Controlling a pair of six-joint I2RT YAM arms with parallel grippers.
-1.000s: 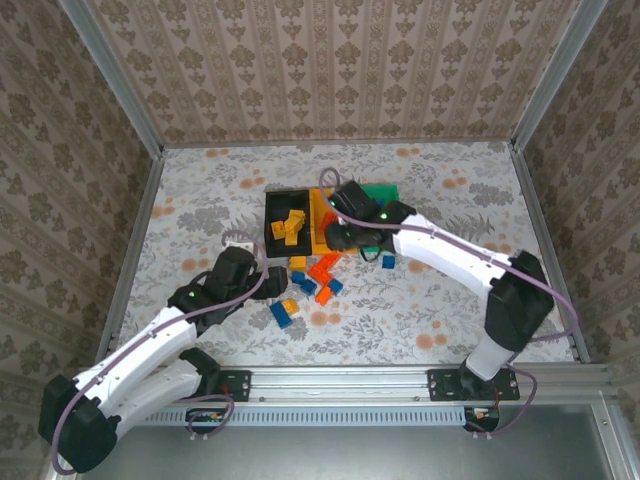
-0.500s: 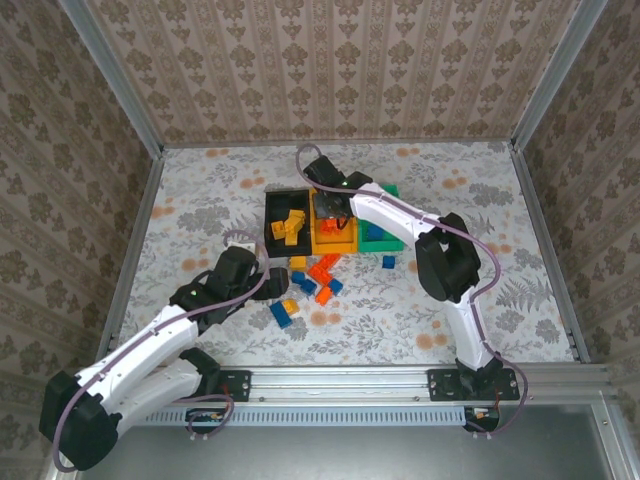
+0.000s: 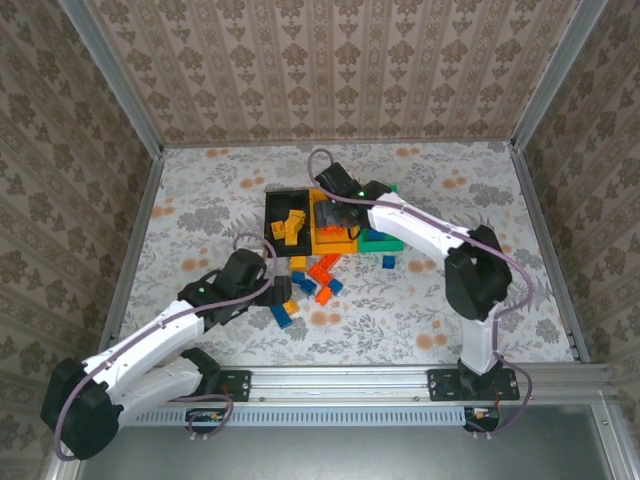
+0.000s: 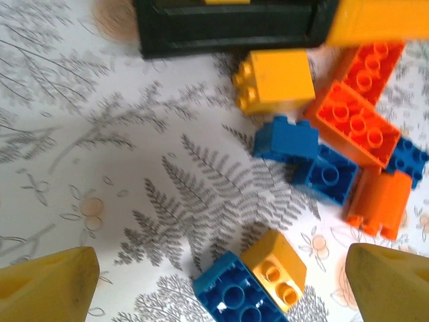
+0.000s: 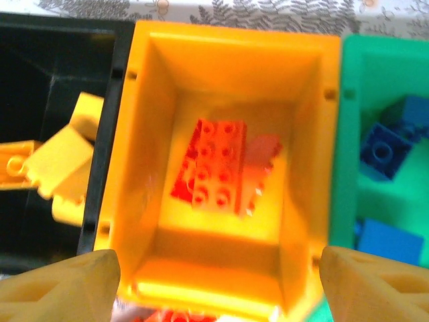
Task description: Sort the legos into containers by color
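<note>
Right wrist cam: right gripper wide open, empty, above orange-yellow bin; left gripper wide open, empty, over loose legos.

a robotics lab's test cell: a left arm and a right arm, white with looping cables, stand bolted to an aluminium rail at the edge of a floral-print table, boxed in by wallpapered panels on metal posts.
</note>
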